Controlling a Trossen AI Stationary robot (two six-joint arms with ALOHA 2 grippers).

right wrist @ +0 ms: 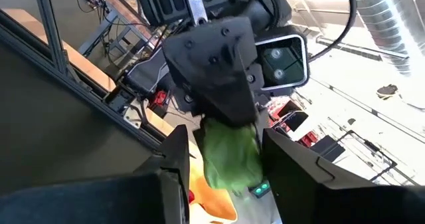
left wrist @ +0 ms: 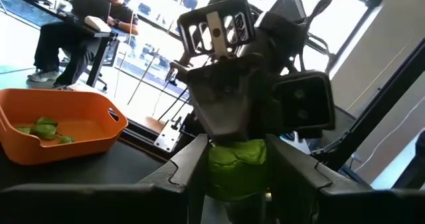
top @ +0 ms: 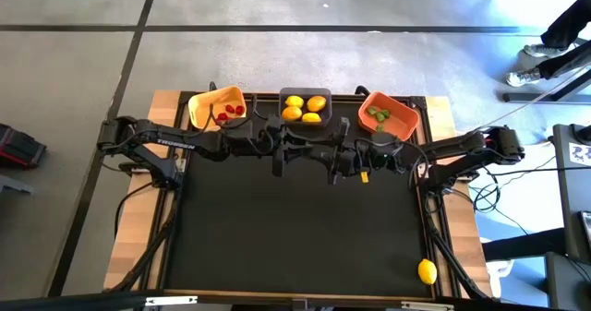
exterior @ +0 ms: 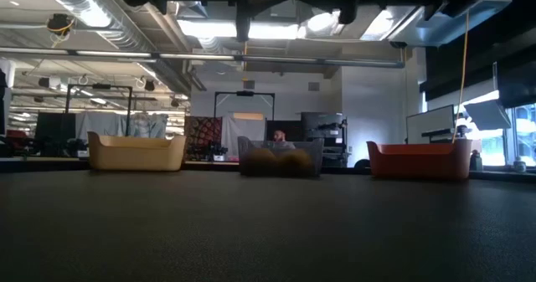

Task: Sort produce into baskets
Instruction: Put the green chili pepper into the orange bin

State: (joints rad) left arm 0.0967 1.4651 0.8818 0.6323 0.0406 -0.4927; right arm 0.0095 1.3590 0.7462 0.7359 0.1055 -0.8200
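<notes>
A crinkled green piece of produce (left wrist: 237, 165) hangs in the air between my two grippers, which meet nose to nose high above the black mat, in front of the dark grey basket (top: 305, 94). My left gripper (left wrist: 236, 187) is shut on it, and my right gripper (right wrist: 229, 181) is open around it. The grey basket holds yellow lemons (top: 305, 108). The yellow-orange basket (top: 205, 106) holds red pieces (top: 231, 112), and the orange basket (top: 399, 119) holds green pieces (top: 377, 115). One lemon (top: 427, 272) lies at the table's near right corner. The high view hides the held piece under the arms. My left gripper pinches the green piece by two opposite sides (left wrist: 216, 174) between its two fingers (left wrist: 189, 174). It comes level from the table's left. The piece is lifted clear, far above the mat. My right gripper has the same green piece between its two open fingers (right wrist: 176, 167). It comes about level from the table's right, facing the left gripper. The left gripper's fingers (right wrist: 222, 98) cover the piece's far end.
The three baskets stand in a row along the far edge, seen in the low view as the yellow-orange basket (exterior: 136, 152), the grey basket (exterior: 280, 158) and the orange basket (exterior: 419, 159). The black mat (top: 295, 228) lies open toward the near edge. A person sits beyond the table (left wrist: 99, 18).
</notes>
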